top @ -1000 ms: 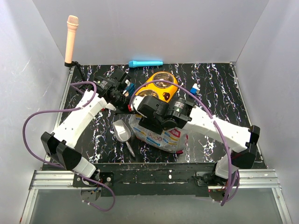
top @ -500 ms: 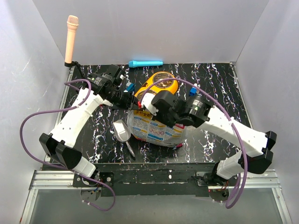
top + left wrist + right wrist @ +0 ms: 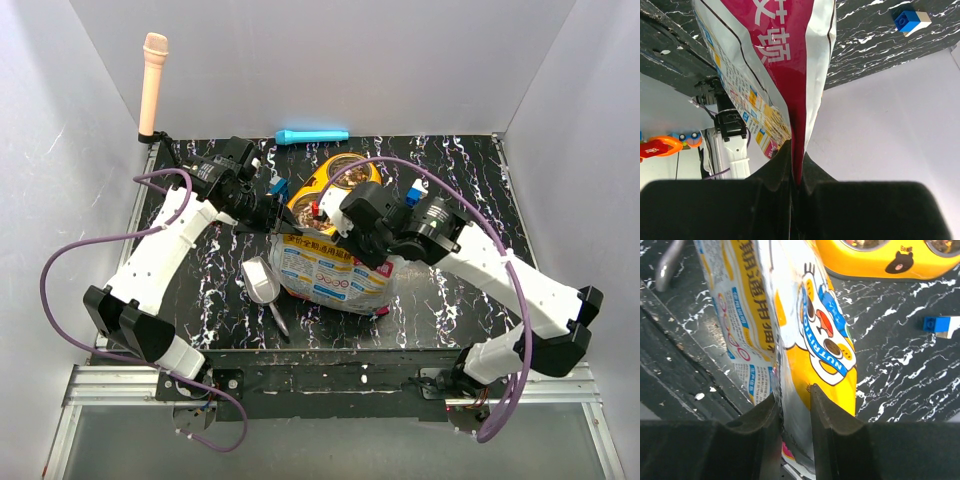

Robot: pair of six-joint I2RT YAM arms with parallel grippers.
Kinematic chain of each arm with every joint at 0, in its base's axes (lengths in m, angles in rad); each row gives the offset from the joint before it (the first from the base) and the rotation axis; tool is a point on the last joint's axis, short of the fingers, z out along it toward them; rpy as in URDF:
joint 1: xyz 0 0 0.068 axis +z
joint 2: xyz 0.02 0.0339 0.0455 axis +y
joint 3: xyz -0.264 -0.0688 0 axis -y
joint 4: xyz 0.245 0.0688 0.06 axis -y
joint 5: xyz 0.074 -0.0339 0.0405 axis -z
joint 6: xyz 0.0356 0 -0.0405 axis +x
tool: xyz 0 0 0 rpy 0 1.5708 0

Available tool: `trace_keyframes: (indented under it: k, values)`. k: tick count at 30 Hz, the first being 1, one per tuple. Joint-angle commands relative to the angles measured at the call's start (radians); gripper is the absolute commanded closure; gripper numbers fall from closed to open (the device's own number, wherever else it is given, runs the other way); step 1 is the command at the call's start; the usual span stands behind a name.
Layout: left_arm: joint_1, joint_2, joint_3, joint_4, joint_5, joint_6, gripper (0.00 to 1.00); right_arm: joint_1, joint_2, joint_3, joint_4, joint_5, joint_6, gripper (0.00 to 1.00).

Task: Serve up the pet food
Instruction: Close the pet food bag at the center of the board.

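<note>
- Spillage is the main risk. The white, blue and pink foil bag (image 3: 330, 278) is held up between two pinches, its top edge just beside the yellow plastic double bowl (image 3: 335, 187). If it tips unevenly, kibble could scatter over the black marbled table (image 3: 450, 170).
- Left gripper (image 3: 791, 167) is pressed tight on the bag's pink seam. The right gripper (image 3: 793, 402) pinches a foil fold with its jaws narrowly apart, and the slick foil could slide out.
- Brown kibble pet food (image 3: 303, 214) shows in the bowl's near well. More shows in the far well.
- Against a second earlier, the right arm has turned a little but is still over the bag. The bag now stands taller and nearer the bowl, and the left arm has barely shifted.
</note>
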Motion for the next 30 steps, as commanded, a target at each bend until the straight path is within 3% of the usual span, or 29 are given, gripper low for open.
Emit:
trace_keyframes:
  k: [1, 4, 5, 6, 7, 9, 12, 13, 14, 20, 24, 30]
  values:
    - [0.033, -0.087, 0.020, 0.050, 0.015, -0.034, 1.00, -0.006, -0.103, -0.061, -0.044, 0.163, -0.019, 0.67]
    - [0.039, -0.084, 0.018, 0.050, 0.012, -0.035, 1.00, -0.006, -0.120, -0.095, -0.070, 0.154, -0.036, 0.75]
    - [0.043, -0.084, 0.015, 0.053, 0.015, -0.034, 1.00, -0.008, -0.125, -0.122, -0.081, 0.152, -0.041, 0.82]
    - [0.049, -0.085, 0.015, 0.058, 0.015, -0.034, 1.00, -0.014, -0.139, -0.144, -0.082, 0.123, -0.056, 0.97]
    - [0.053, -0.084, 0.020, 0.053, 0.011, -0.031, 1.00, -0.032, -0.149, -0.147, -0.091, 0.074, -0.055, 0.99]
    - [0.062, -0.078, 0.036, 0.043, -0.006, -0.018, 1.00, -0.092, -0.178, -0.153, -0.072, -0.025, -0.032, 0.99]
    - [0.072, -0.072, 0.037, 0.050, 0.006, -0.015, 1.00, -0.109, -0.209, -0.190, -0.064, -0.023, -0.020, 0.99]
    - [0.072, -0.072, 0.035, 0.053, 0.011, -0.018, 1.00, -0.109, -0.215, -0.202, -0.068, -0.009, -0.009, 0.84]
    - [0.073, -0.072, 0.033, 0.061, 0.011, -0.020, 1.00, -0.109, -0.223, -0.213, -0.073, 0.021, -0.001, 0.79]
    - [0.075, -0.070, 0.032, 0.064, 0.014, -0.021, 1.00, -0.132, -0.263, -0.274, -0.065, 0.071, -0.030, 0.84]
    - [0.078, -0.073, 0.029, 0.064, 0.017, -0.024, 1.00, -0.143, -0.289, -0.302, -0.058, 0.092, -0.018, 0.75]
    - [0.079, -0.068, 0.027, 0.072, 0.026, -0.024, 1.00, -0.179, -0.324, -0.337, -0.046, 0.022, -0.020, 0.70]
